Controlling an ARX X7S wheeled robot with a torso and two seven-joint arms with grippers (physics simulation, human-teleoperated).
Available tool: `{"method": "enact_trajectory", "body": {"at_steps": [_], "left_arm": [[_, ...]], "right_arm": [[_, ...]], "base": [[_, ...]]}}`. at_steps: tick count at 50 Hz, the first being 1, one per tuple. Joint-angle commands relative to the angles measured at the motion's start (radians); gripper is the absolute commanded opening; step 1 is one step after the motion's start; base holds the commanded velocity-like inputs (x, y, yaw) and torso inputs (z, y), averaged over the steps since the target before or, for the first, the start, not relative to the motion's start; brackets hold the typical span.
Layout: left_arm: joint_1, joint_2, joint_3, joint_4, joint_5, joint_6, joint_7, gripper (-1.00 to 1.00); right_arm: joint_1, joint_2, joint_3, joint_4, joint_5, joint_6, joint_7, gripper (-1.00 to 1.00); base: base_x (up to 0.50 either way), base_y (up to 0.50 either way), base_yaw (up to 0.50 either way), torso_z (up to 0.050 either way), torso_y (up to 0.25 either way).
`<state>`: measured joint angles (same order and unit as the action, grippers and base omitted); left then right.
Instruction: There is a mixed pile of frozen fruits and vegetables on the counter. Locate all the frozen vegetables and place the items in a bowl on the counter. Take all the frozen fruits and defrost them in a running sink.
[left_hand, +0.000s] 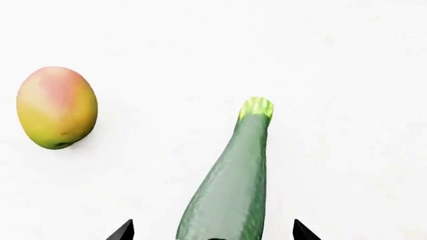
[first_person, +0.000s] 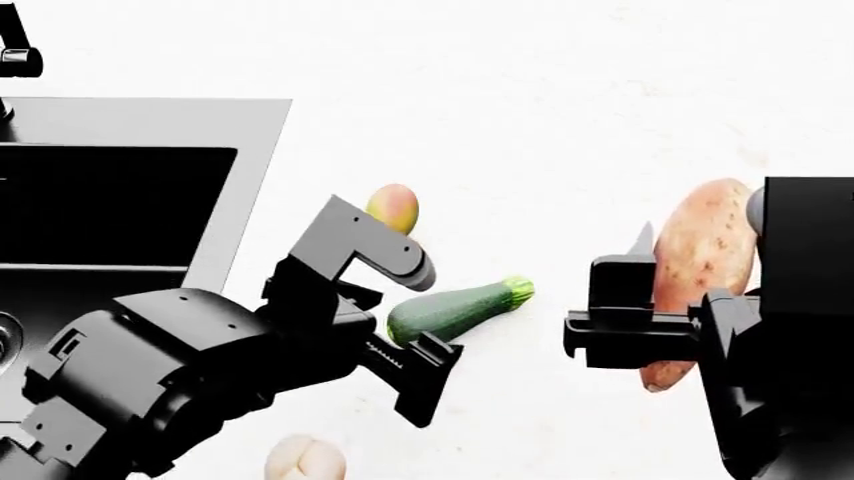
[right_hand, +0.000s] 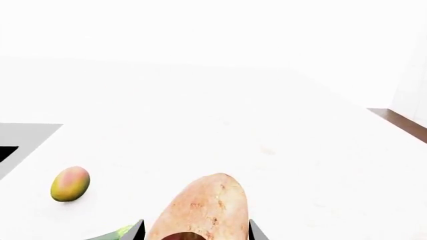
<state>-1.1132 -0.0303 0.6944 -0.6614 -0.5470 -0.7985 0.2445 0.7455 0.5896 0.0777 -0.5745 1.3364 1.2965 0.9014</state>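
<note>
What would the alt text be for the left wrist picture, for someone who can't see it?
A dark green zucchini lies on a white counter, its thick end between the two black tips of the left tool. A yellow-green mango with a red blush sits apart from it.

Bright, even simulator light, white counter (first_person: 601, 100) nearly blown out, shadows faint, all sharp

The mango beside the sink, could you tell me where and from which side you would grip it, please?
Across the mango's narrow waist, from above: it lies free on the counter, clear of the zucchini, and its egg shape is slimmest there.
</note>
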Motion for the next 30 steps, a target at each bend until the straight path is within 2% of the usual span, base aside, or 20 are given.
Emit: {"method": "enact_trajectory", "body": {"at_steps": [1, 7, 8, 12, 14, 15, 19, 21, 22, 23, 25, 26, 28, 30], "left_arm": [[-0.047, 0.028, 0.102, -0.130, -0.077, 0.085, 0.013, 1.00], [-0.062, 0.011, 0.138, -0.111, -0.147, 0.091, -0.016, 1.00], [-0.063, 0.007, 0.135, -0.100, -0.152, 0.087, -0.025, -1.00], [-0.061, -0.005, 0.130, -0.064, -0.169, 0.069, -0.045, -1.00], [-0.083, 0.008, 0.093, -0.116, -0.171, 0.099, -0.096, -1.00], [-0.089, 0.006, 0.093, -0.113, -0.173, 0.105, -0.091, -1.00], [-0.080, -0.034, 0.068, -0.005, -0.212, 0.058, -0.135, -1.00], [-0.053, -0.075, 0.031, 0.114, -0.247, 0.037, -0.193, -1.00], [-0.038, -0.092, -0.007, 0.156, -0.265, 0.037, -0.246, -1.00], [-0.022, -0.121, -0.024, 0.221, -0.280, 0.025, -0.279, -1.00], [0.005, -0.168, -0.053, 0.333, -0.301, 0.016, -0.326, -1.00], [0.018, -0.198, -0.091, 0.397, -0.338, -0.009, -0.365, -1.00], [0.051, -0.260, -0.140, 0.534, -0.394, -0.051, -0.428, -1.00], [0.096, -0.314, -0.182, 0.663, -0.438, -0.076, -0.494, -1.00]], "right_arm": [[-0.001, 0.005, -0.001, 0.001, -0.009, -0.010, -0.009, -1.00], [-0.004, 0.004, -0.006, 0.003, -0.008, -0.015, -0.009, -1.00], [-0.003, 0.003, -0.008, 0.002, -0.006, -0.014, -0.006, -1.00], [-0.002, 0.003, -0.002, 0.001, 0.010, -0.013, 0.006, -1.00], [0.007, 0.025, -0.047, -0.025, -0.057, -0.017, -0.017, -1.00], [-0.009, 0.017, -0.028, -0.039, -0.067, -0.052, -0.034, -1.00], [-0.017, 0.023, -0.042, -0.042, -0.094, -0.067, -0.054, -1.00], [-0.041, 0.052, -0.101, -0.065, -0.232, -0.134, -0.112, -1.00], [-0.062, 0.036, -0.074, -0.043, -0.210, -0.162, -0.138, -1.00], [-0.092, 0.046, -0.094, -0.054, -0.262, -0.246, -0.253, -1.00], [-0.094, 0.033, -0.077, -0.010, -0.182, -0.191, -0.221, -1.00], [-0.100, 0.034, -0.055, -0.041, -0.117, -0.201, -0.263, -1.00], [-0.077, 0.076, -0.133, -0.111, -0.228, -0.212, -0.301, -1.00], [-0.112, 0.065, -0.093, -0.119, -0.236, -0.261, -0.304, -1.00]], "base": [[0.00, 0.00, 0.00, 0.000, 0.000], [0.00, 0.00, 0.00, 0.000, 0.000], [0.00, 0.00, 0.00, 0.000, 0.000], [0.00, 0.00, 0.00, 0.000, 0.000], [0.00, 0.00, 0.00, 0.000, 0.005], [0.00, 0.00, 0.00, 0.000, 0.000], [0.00, 0.00, 0.00, 0.000, 0.000], [0.00, 0.00, 0.00, 0.000, 0.000], [0.00, 0.00, 0.00, 0.000, 0.000], [0.00, 0.00, 0.00, 0.000, 0.000], [0.00, 0.00, 0.00, 0.000, 0.000], [0.00, 0.00, 0.00, 0.000, 0.000], [0.00, 0.00, 0.00, 0.000, 0.000], [0.00, 0.00, 0.00, 0.000, 0.000]]}}
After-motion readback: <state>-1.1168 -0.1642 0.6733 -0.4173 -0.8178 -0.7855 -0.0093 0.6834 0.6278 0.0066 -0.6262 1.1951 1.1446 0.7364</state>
